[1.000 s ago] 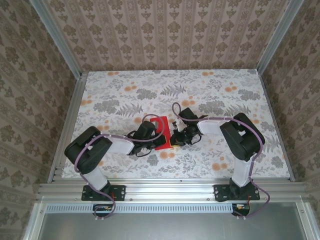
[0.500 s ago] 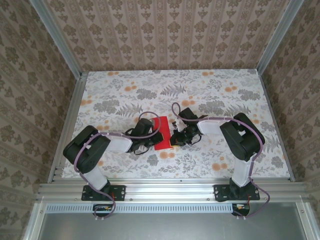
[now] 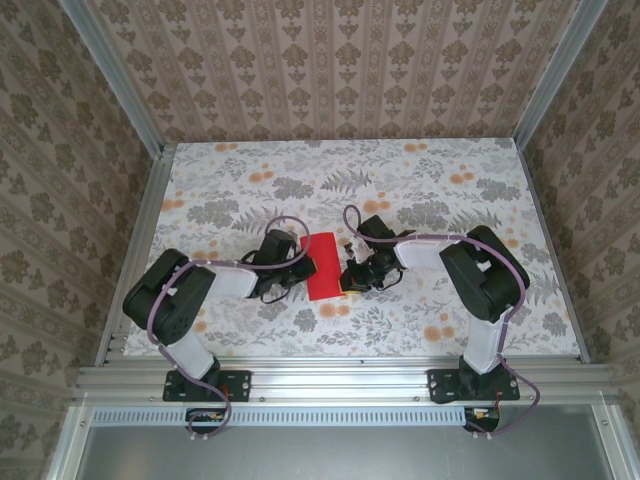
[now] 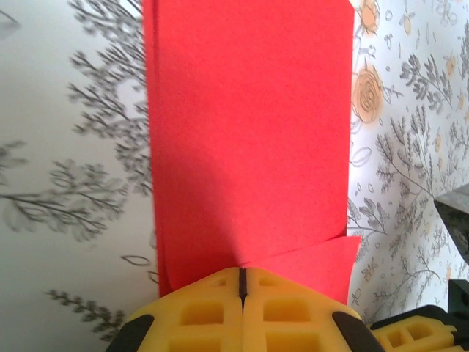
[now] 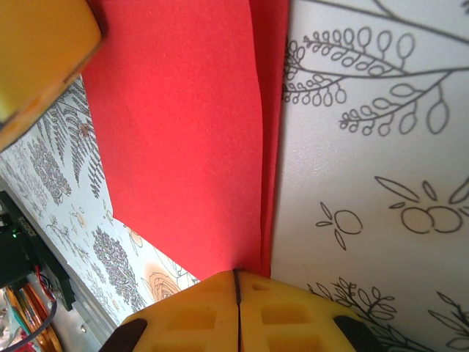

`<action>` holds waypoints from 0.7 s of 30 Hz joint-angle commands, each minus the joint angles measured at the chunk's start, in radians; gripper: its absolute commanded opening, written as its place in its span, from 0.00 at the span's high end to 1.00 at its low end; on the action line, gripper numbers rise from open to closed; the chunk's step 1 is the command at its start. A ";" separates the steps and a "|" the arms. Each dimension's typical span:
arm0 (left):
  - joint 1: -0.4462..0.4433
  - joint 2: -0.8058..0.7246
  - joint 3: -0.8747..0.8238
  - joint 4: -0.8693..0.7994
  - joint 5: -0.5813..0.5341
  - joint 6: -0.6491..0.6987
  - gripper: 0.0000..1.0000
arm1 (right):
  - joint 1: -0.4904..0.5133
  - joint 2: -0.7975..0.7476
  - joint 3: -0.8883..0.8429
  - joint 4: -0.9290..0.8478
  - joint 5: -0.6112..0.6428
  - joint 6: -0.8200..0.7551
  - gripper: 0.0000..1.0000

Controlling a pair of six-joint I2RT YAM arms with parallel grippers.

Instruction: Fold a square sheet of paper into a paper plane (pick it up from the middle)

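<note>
From above, the sheet [image 3: 322, 265] lies near the table's [image 3: 450, 200] middle as a narrow red strip running roughly 12 to 6. The left gripper [image 3: 296, 268] is at its 9 o'clock edge and the right gripper [image 3: 350, 282] at its 4 o'clock corner. I'd judge one fold in half done, with the nose corners and wings yet to come; no dart shape is there. At the left wrist the yellow fingers are clenched at the strip's near edge. Whether they nip it I cannot tell, and a lower layer pokes out askew toward 4 o'clock. At the right wrist the fingers are pressed together too, and both layers run straight into their seam, so it looks like a pinch on the sheet. The table wears a grey-and-orange floral print, patterned walls [image 3: 340, 70] stand on three sides, and an aluminium frame [image 3: 330, 378] runs along the near edge.
</note>
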 commanded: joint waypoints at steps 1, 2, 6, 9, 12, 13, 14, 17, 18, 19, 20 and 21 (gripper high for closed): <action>0.061 -0.009 -0.008 -0.118 -0.130 0.047 0.95 | 0.003 0.082 -0.075 -0.190 0.171 -0.016 0.92; 0.068 -0.015 -0.008 -0.122 -0.131 0.051 0.95 | 0.003 0.077 -0.072 -0.188 0.166 -0.013 0.92; 0.092 -0.048 0.000 -0.147 -0.130 0.071 0.94 | 0.003 0.050 -0.055 -0.180 0.137 0.002 0.92; 0.100 -0.079 0.009 -0.159 -0.115 0.086 0.94 | 0.003 0.024 -0.033 -0.155 0.095 0.023 0.92; 0.097 -0.111 0.006 -0.138 -0.074 0.082 0.93 | 0.003 -0.010 0.006 -0.128 0.042 0.048 0.91; 0.092 -0.121 0.000 -0.128 -0.064 0.075 0.93 | 0.003 -0.030 0.018 -0.116 0.024 0.057 0.91; 0.087 -0.130 -0.006 -0.119 -0.055 0.070 0.93 | 0.003 -0.048 0.030 -0.105 0.014 0.064 0.90; 0.058 -0.164 -0.020 -0.112 -0.051 0.058 0.93 | 0.003 -0.100 0.065 -0.090 -0.005 0.082 0.90; 0.046 -0.176 -0.025 -0.115 -0.053 0.058 0.92 | 0.003 -0.113 0.074 -0.088 -0.007 0.084 0.89; 0.035 -0.189 -0.028 -0.122 -0.057 0.054 0.92 | 0.003 -0.120 0.082 -0.088 -0.007 0.084 0.89; 0.026 -0.200 -0.032 -0.122 -0.062 0.055 0.92 | 0.003 -0.121 0.087 -0.089 -0.008 0.084 0.89; 0.015 -0.213 -0.037 -0.121 -0.064 0.053 0.92 | 0.003 -0.119 0.092 -0.090 -0.006 0.083 0.89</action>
